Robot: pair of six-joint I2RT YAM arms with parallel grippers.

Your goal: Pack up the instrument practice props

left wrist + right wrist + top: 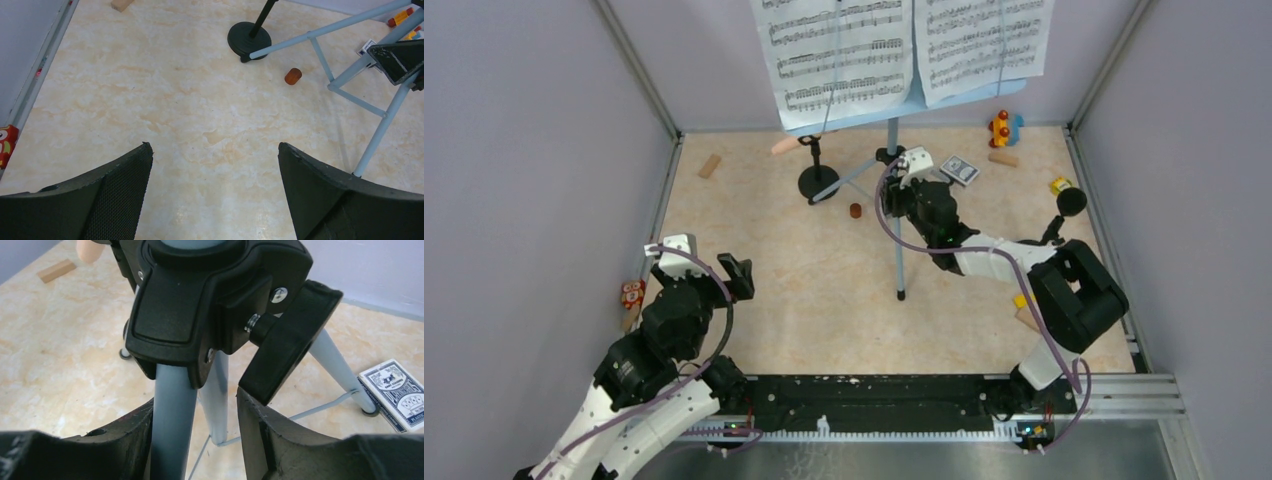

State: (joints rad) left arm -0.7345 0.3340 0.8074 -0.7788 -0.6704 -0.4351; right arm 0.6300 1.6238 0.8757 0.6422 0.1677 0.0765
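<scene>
Near left: left claw (214, 146) hangs over bare bench (150, 100), jaws wide, holds nothing

Mid bench, right of centre: right claw (195, 402) is low at the music stand (892, 132), just under the black hub (190, 305) where the legs meet. Jaws are about half wide, one either side of the front leg (172, 430). Left finger looks to touch the tube, right finger sits just under the clamp knob (287, 340) with a sliver of gap. Cannot tell if the grip is firm. Stand is upright on its feet, toward the back of the bench

Step in hand, as I read it: take hold of the stand at the top of its legs. To do it well:
- centre the tube between the pads
- keep the right finger off the knob so it does not jam
- squeeze square to the tube

One foot ends touching the round mic holder (249, 37). A brown peg (293, 76) lies near it, and the card box (392, 392) is near another foot. Lift straight up before any sideways move, or these may get dragged.

Beige mic (786, 145) seems to sit atop that holder. Black mic (1071, 201) stands at the right edge, well apart

Far back, up top: sheet pages (844, 50) rest on the rack and look loose. They likely slide off if the stand tips, so keep it plumb, or let the free left claw take them first
</scene>
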